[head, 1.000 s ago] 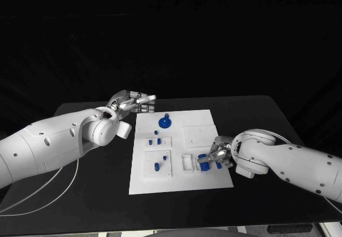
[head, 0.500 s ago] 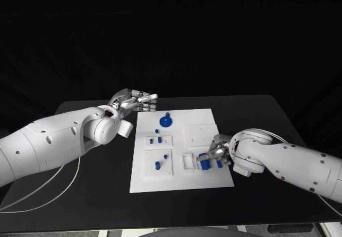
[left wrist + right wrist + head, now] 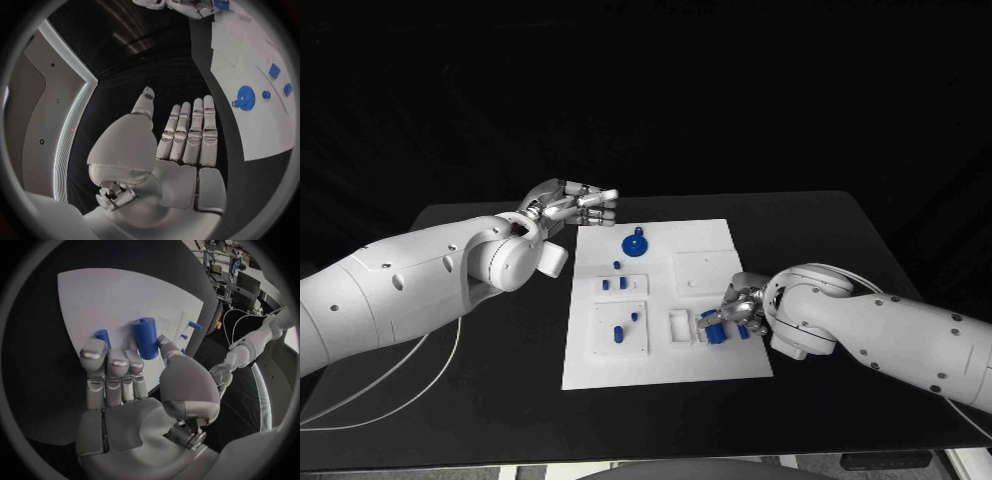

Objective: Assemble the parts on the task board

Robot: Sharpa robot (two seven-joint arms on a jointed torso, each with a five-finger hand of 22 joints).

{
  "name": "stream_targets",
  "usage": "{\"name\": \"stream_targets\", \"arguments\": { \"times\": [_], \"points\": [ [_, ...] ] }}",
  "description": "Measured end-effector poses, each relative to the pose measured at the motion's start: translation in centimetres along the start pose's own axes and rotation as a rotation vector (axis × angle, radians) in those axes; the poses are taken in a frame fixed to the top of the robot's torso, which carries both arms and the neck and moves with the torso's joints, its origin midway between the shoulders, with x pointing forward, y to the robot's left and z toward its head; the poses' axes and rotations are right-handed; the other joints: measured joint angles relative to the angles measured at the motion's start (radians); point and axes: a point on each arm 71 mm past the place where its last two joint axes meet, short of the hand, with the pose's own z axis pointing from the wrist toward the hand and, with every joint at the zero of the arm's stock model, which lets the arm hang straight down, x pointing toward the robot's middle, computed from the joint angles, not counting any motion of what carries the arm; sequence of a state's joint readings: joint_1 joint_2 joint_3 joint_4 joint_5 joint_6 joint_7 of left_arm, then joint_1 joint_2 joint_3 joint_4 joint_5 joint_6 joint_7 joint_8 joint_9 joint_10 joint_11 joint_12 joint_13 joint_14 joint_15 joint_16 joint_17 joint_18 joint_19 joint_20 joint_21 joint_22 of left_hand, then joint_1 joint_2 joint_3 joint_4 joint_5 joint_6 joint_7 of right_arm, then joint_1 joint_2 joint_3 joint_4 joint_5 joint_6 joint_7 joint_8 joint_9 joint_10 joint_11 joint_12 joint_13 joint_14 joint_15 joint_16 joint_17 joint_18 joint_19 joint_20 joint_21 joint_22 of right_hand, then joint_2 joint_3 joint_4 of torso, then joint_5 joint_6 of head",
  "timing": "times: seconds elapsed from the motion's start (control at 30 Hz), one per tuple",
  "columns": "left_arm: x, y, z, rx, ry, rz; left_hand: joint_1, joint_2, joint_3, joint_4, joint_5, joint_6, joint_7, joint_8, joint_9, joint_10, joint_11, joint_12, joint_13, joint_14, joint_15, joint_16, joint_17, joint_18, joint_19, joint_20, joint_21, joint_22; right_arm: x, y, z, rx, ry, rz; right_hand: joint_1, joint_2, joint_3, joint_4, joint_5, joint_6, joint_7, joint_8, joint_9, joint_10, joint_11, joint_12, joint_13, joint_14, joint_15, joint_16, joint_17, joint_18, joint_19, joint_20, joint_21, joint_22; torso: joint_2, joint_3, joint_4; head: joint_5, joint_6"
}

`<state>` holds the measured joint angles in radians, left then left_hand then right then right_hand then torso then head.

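Table (image 3: 473, 400): a black surface, carrying the white task board (image 3: 661, 365) in its middle, with a pale cable (image 3: 387, 385) trailing over it on the robot's left.

Left arm (image 3: 401, 290): reaching in over the table's left part, ending just off the board's far left corner.

Right arm (image 3: 891, 335): reaching in from the right across the board's right edge.

Task board: lying flat, showing raised white blocks and recesses; the wrist views are both catching its white face (image 3: 125, 295) (image 3: 250, 55).

Left hand (image 3: 571, 208): hovering at the board's far left corner, holding nothing; in the left wrist view (image 3: 181, 145) its fingers are lying straight and side by side, the thumb standing a little apart.

Right hand (image 3: 743, 308): working at the board's near right part, its fingers curled over the board; the thumb tip and a finger are touching the blue cylinder (image 3: 145, 337), though I cannot tell whether they are truly gripping it.

Blue cylinder: standing upright on the board, just beside the right hand (image 3: 713, 329).

Blue gear (image 3: 633, 246) (image 3: 244, 97): sitting on the board's far part, near the left hand.

Small blue parts (image 3: 613, 285): standing in the left blocks, between gear and near edge.
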<state>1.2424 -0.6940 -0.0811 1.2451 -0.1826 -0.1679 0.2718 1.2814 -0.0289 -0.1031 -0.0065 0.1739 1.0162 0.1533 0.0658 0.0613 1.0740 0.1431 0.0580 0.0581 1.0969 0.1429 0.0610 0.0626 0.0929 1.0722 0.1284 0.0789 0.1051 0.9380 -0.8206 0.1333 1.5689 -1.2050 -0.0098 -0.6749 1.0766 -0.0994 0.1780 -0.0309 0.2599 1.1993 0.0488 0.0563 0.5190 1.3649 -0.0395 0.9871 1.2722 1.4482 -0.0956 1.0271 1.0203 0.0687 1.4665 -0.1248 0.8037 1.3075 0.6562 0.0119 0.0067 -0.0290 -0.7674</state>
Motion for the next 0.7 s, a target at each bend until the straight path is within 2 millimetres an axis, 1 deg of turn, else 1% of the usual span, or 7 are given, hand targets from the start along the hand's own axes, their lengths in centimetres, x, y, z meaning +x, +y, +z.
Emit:
{"name": "stream_targets", "arguments": {
  "times": [0.07,0.1,0.13,0.17,0.2,0.23,0.7],
  "points": [
    [0.0,0.0,0.0,0.000,-0.001,0.000,0.000,0.000,0.000,0.000,0.000,0.000,0.000,0.000,0.000,0.000,0.000,0.000,0.000,0.000,0.000,0.000,0.000,0.000,0.000,0.000,0.000,0.000,0.1,-0.1,-0.2,-0.002,-0.008,0.008,-0.009,0.009,-0.001,-0.001,0.005,0.006,-0.006,0.002,-0.064,0.000,0.000,0.000,0.000,0.000,0.000,0.000,0.003,0.000,0.000,0.000,0.008,0.000,0.000,0.0001,0.0000,0.000,0.000],
    [-0.1,0.0,0.0,-0.001,-0.001,0.001,0.000,0.000,0.000,0.000,0.000,0.000,0.000,0.000,0.000,0.000,0.000,0.000,0.000,0.000,0.000,0.000,0.000,0.000,0.000,0.000,0.000,0.000,0.1,-0.1,-0.3,-0.003,-0.011,0.014,-0.012,0.013,-0.001,-0.001,-0.003,0.009,-0.009,0.006,-0.119,0.000,0.000,0.000,0.000,0.002,-0.002,0.000,0.003,0.000,0.000,0.000,0.008,0.000,0.000,0.0001,0.0000,0.000,0.000],
    [-0.1,0.0,0.0,-0.001,-0.002,0.001,0.000,0.000,0.000,0.000,0.000,0.000,0.000,0.000,0.000,0.000,0.000,0.000,0.000,0.000,0.000,0.000,0.000,0.000,0.000,0.000,0.000,0.000,0.2,-0.2,-0.5,-0.004,-0.013,0.021,-0.004,0.030,0.001,0.001,-0.026,0.014,-0.010,0.006,-0.164,0.002,-0.002,0.000,0.000,0.003,-0.003,0.000,0.003,0.000,0.000,0.000,0.008,0.000,0.000,0.0001,0.0000,0.001,0.000],
    [-0.2,0.1,0.0,-0.002,-0.004,0.001,0.000,0.000,0.000,0.000,0.000,0.000,0.000,0.000,0.000,0.000,0.000,0.000,0.000,0.000,0.000,0.000,0.000,0.000,0.000,0.000,0.000,0.000,0.2,-0.2,-0.6,-0.006,-0.015,0.031,-0.002,0.031,0.008,0.008,-0.043,0.024,-0.012,0.006,-0.265,0.005,-0.005,0.001,0.000,0.006,-0.002,0.000,0.003,0.000,0.000,0.000,0.008,0.000,0.000,0.0001,0.0000,0.001,0.001],
    [-0.3,0.1,0.0,-0.002,-0.005,0.002,0.000,0.000,0.000,0.000,0.000,0.000,0.000,0.000,0.000,0.000,0.000,0.000,0.000,0.000,0.000,0.000,0.000,0.000,0.000,0.000,0.000,0.000,0.2,-0.2,-0.8,-0.009,-0.018,0.040,0.006,0.032,0.015,0.014,-0.047,0.027,-0.013,0.001,-0.325,0.006,-0.006,0.004,0.000,0.006,-0.002,0.001,0.003,0.000,0.000,0.000,0.008,0.000,0.000,-0.0001,0.0000,0.002,0.001],
    [-0.3,0.1,0.0,-0.003,-0.006,0.002,0.000,0.000,0.000,0.000,0.000,0.000,0.000,0.000,0.000,0.000,0.000,0.000,0.000,0.000,0.000,0.000,0.000,0.000,0.000,0.000,0.000,0.000,0.1,-0.1,-0.9,-0.013,-0.021,0.050,0.020,0.033,0.017,0.017,-0.047,0.028,-0.014,-0.004,-0.348,0.006,-0.006,0.005,0.000,0.005,-0.002,0.003,0.004,0.000,0.000,0.000,0.008,0.000,0.000,-0.0003,0.0000,0.002,0.002],
    [-0.6,0.2,0.1,-0.003,0.011,0.005,-0.011,-0.011,0.013,0.013,0.000,-0.003,-0.003,0.000,0.000,-0.004,0.004,0.000,0.000,0.000,0.000,0.000,0.000,0.000,0.000,0.000,0.000,-0.012,-1.8,2.1,-2.8,-0.080,-0.059,0.154,0.028,0.027,0.022,0.021,-0.055,0.038,-0.010,0.004,-0.349,0.013,-0.013,0.019,0.006,0.005,-0.002,0.008,0.007,0.000,0.000,0.000,0.014,0.000,0.000,-0.0021,0.0011,0.007,0.005]
  ]
}}
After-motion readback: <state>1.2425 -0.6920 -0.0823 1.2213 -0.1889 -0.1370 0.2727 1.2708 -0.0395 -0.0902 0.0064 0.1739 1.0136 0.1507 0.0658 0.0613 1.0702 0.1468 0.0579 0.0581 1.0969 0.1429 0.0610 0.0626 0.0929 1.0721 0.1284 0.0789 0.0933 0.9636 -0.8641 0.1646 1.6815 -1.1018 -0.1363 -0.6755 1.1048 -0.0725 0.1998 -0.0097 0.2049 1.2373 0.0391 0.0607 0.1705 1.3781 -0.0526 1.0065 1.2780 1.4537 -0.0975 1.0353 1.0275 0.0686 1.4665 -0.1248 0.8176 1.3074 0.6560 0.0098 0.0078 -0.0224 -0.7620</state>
